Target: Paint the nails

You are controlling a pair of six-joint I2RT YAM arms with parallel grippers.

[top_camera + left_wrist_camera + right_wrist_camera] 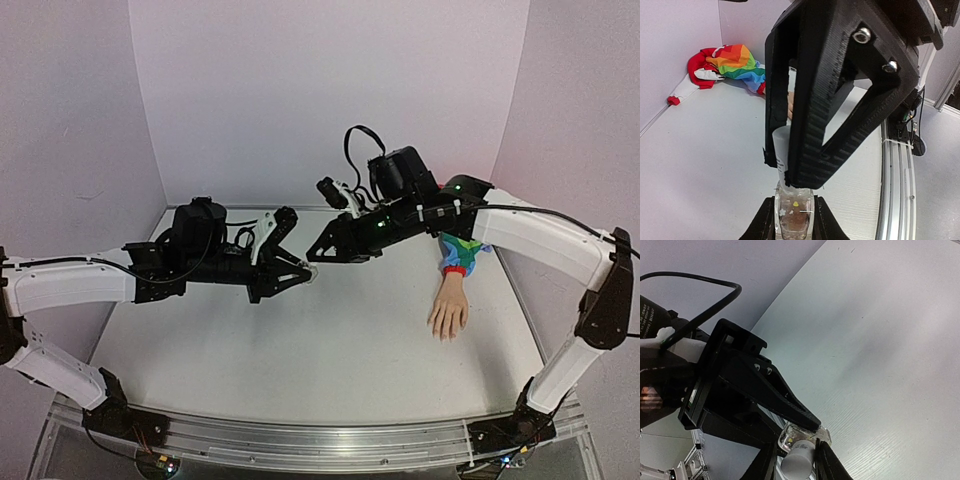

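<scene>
Lying flat at the right side of the table [300, 360], the fake hand [448, 308] has its long axis running from the back wall toward the near edge. Its rainbow sleeve [462, 250] is at the rear. The nails [443, 334] point at the near edge and are too small to resolve. The right wall is just beside the hand, and bare tabletop lies to its left. Well apart, above mid-table, the left gripper [306, 273] is clamped on a small clear bottle [795, 216]. The right gripper [316, 254] is clamped on the bottle's white cap [797, 463].
</scene>
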